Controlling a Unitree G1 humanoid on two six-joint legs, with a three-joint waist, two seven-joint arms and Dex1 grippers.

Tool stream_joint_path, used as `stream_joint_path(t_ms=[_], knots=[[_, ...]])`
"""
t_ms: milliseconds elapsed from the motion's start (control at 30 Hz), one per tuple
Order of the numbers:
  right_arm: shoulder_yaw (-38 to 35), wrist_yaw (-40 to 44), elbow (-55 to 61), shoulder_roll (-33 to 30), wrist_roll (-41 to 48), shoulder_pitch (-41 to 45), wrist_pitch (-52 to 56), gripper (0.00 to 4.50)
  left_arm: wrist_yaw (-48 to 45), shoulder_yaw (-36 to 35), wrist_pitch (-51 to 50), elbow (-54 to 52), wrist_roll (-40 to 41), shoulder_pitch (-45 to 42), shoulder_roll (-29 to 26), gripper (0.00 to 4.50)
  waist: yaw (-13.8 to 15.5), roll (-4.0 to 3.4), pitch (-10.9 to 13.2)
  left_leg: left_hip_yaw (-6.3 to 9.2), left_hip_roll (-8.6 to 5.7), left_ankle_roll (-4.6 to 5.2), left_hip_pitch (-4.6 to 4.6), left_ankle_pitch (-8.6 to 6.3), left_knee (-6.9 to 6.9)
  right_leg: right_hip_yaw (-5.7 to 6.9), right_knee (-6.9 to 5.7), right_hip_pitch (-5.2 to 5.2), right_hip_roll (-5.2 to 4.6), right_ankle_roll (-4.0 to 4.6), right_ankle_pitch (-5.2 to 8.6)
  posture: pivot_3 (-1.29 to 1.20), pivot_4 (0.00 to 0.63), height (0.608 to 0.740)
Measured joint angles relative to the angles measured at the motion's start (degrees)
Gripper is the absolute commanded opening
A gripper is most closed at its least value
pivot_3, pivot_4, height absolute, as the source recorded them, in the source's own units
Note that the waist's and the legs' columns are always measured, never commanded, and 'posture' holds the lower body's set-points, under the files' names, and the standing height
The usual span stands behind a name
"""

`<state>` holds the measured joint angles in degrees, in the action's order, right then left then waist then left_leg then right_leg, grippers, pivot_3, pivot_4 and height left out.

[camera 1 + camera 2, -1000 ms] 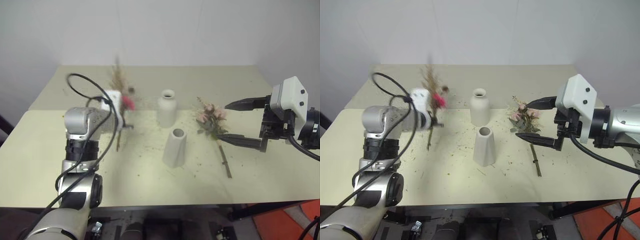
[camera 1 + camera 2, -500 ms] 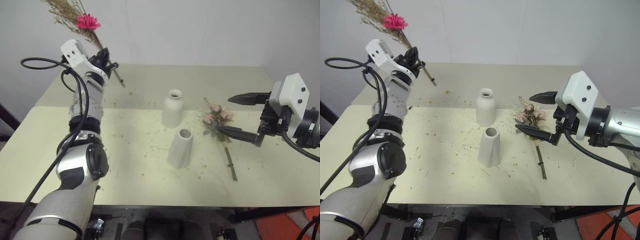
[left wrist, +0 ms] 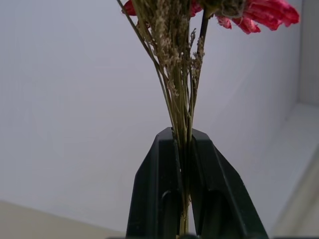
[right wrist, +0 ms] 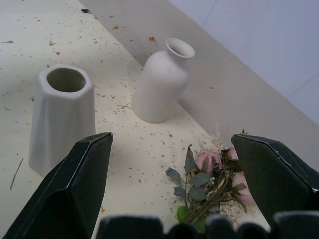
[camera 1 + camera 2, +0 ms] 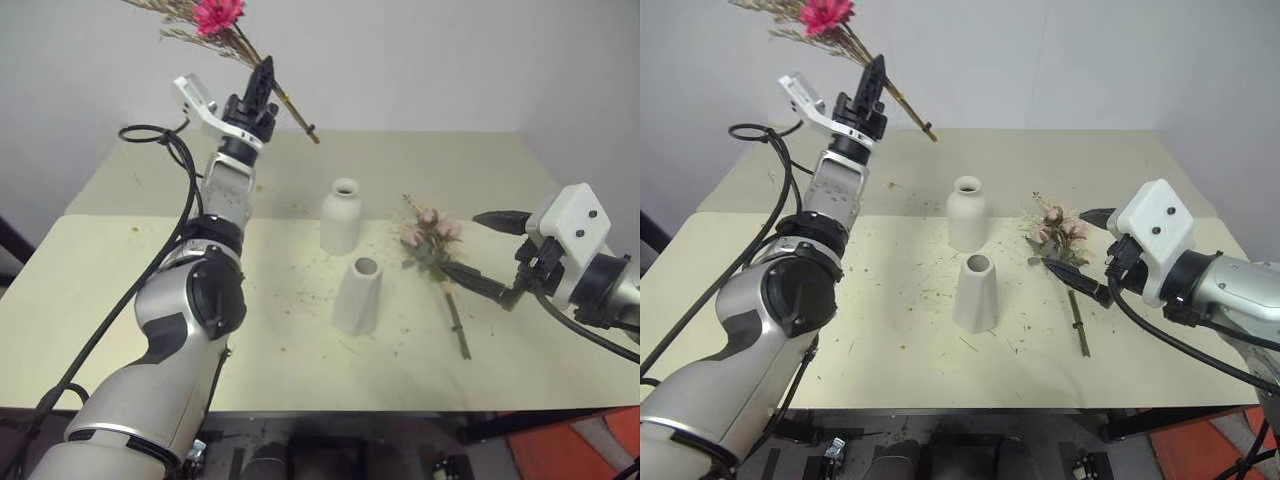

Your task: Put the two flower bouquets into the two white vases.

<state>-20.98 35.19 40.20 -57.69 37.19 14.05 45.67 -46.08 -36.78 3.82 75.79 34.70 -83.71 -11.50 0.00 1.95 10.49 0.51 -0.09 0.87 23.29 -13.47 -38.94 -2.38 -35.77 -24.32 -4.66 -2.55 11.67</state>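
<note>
Left gripper (image 5: 262,80) is raised above the table's (image 5: 150,300) far left area, fingers pinched on the stems of the dried-grass bunch (image 5: 215,25), magenta flower uppermost. Right gripper (image 5: 490,250) hovers well above the table's right side, fingers spread wide and empty, short of the rose bunch (image 5: 432,240) lying flat there. Bottle-shaped vase (image 5: 341,216) and cone vase (image 5: 358,296) stand upright mid-table, both empty.
</note>
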Motion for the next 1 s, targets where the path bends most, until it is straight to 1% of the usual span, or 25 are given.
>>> stream_joint_path(t_ms=[267,467,800,1000], knots=[[-0.3,-2.5,1.0,1.2,0.0,-0.9,0.5,4.5,1.3,3.8,1.5,0.9,-6.3,0.0,2.5,0.33,-0.1,0.0,0.0,0.01,-0.01,0.0,-0.01,0.0,0.0,-0.01,0.01,0.02,0.01,0.0,0.0,0.0,0.15,0.74],[-1.2,-3.7,2.0,1.6,0.0,-1.5,0.7,4.5,2.4,6.1,3.4,1.4,-10.5,0.0,3.1,0.33,-0.2,0.0,0.0,0.01,0.01,0.0,-0.03,0.0,0.0,-0.02,-0.01,0.02,0.04,0.0,0.0,0.0,0.15,0.74],[-1.5,-5.4,3.0,1.9,0.0,-2.0,1.0,4.5,4.1,6.3,4.2,1.7,-13.4,1.5,4.7,0.33,-0.1,0.0,0.0,0.02,0.01,0.0,-0.02,0.0,0.0,-0.02,-0.01,0.02,0.04,0.0,0.0,0.0,0.15,0.74],[-3.2,-6.2,4.5,2.1,0.1,-3.8,2.5,4.5,4.9,6.6,5.4,1.7,-15.1,2.1,5.4,0.33,0.0,0.0,0.0,0.02,0.01,0.0,-0.02,0.0,0.0,-0.02,-0.01,0.02,0.03,0.0,0.0,0.0,0.15,0.74]])
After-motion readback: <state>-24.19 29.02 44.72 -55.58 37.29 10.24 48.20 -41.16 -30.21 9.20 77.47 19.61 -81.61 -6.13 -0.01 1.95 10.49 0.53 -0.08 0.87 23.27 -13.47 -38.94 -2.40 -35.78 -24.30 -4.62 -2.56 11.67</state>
